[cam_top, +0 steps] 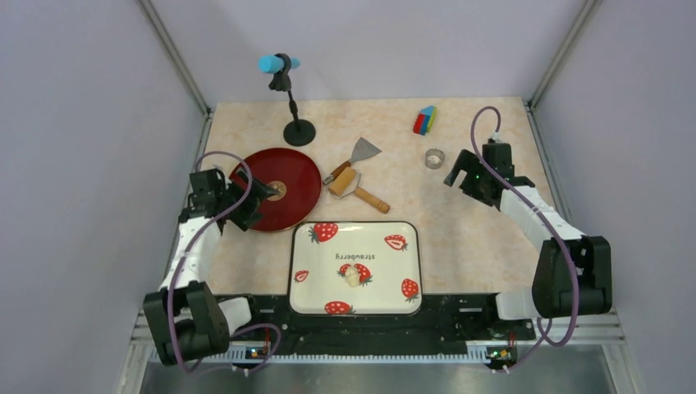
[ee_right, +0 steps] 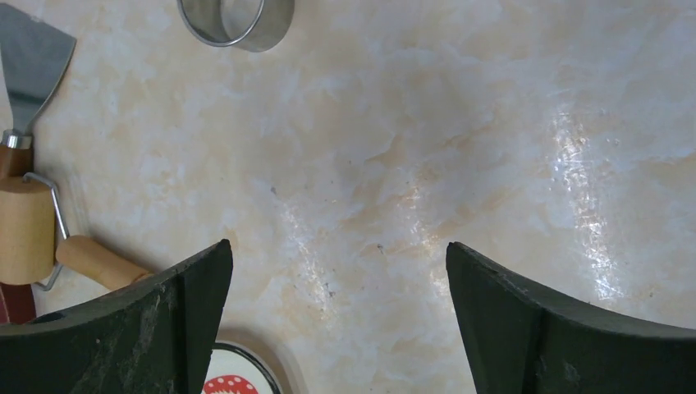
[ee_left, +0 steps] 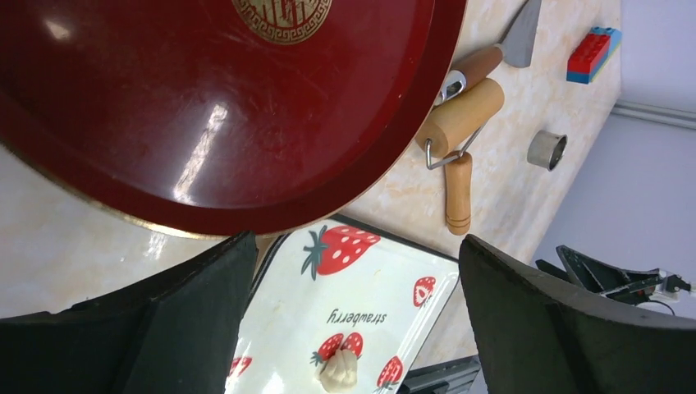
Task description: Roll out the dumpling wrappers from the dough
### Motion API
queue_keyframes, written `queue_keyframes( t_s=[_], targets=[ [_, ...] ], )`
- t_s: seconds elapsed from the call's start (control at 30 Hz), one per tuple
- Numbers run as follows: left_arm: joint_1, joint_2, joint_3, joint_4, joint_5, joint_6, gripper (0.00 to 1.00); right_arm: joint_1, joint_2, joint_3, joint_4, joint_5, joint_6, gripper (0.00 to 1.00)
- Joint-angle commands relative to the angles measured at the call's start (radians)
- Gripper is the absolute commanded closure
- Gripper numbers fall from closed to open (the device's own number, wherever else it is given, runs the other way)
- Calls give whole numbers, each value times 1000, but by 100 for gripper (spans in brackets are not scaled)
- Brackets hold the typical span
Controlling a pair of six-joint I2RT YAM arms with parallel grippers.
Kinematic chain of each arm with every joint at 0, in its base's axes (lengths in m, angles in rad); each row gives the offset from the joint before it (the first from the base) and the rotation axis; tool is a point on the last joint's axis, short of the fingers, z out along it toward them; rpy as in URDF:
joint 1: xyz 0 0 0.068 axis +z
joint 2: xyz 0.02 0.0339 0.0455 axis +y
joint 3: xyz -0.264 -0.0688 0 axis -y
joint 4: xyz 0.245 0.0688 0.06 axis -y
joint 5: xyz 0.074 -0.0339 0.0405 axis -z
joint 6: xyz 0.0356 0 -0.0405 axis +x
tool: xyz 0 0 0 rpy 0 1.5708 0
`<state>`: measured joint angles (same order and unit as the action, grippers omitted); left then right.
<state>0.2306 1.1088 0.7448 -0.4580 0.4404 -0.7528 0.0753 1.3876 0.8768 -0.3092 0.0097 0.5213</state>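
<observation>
The dough [cam_top: 353,275] is a small pale lump on the strawberry-print tray [cam_top: 386,287]; in the left wrist view the dough [ee_left: 339,371] lies low on the tray [ee_left: 287,312]. No dumpling wrappers are in view. My left gripper [cam_top: 261,205] hovers open over the middle of the red plate [cam_top: 287,172], empty; the wrist view shows the plate and the tray's corner. My right gripper [cam_top: 460,182] is open and empty over bare tabletop, just near of the metal ring cutter [cam_top: 433,158]. In its own view the right gripper [ee_right: 338,246] frames only table.
A wooden rolling pin [cam_top: 353,185] and a metal scraper [cam_top: 364,151] lie between plate and ring cutter [ee_right: 236,18]. A microphone stand [cam_top: 297,131] stands at the back, and a coloured block [cam_top: 424,120] sits at the back right. Walls close in on both sides.
</observation>
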Motion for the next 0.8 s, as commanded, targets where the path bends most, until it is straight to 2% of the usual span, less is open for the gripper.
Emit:
queue_keyframes(
  t_s=[0.0,0.2,0.43,0.77],
  targets=[
    [6,101,53,143,93,-11,4,-8,-28,8,-3,-84,-33,1],
    [4,270,103,167,158,-20,7,-9,28,51,-9,-187,-97,1],
    [-15,389,185,93,210,24,13,6,121,122,-37,-228,-146,1],
    [-199,436,240,11,133,102,16,37,208,196,-66,-276,-166,1]
  ],
)
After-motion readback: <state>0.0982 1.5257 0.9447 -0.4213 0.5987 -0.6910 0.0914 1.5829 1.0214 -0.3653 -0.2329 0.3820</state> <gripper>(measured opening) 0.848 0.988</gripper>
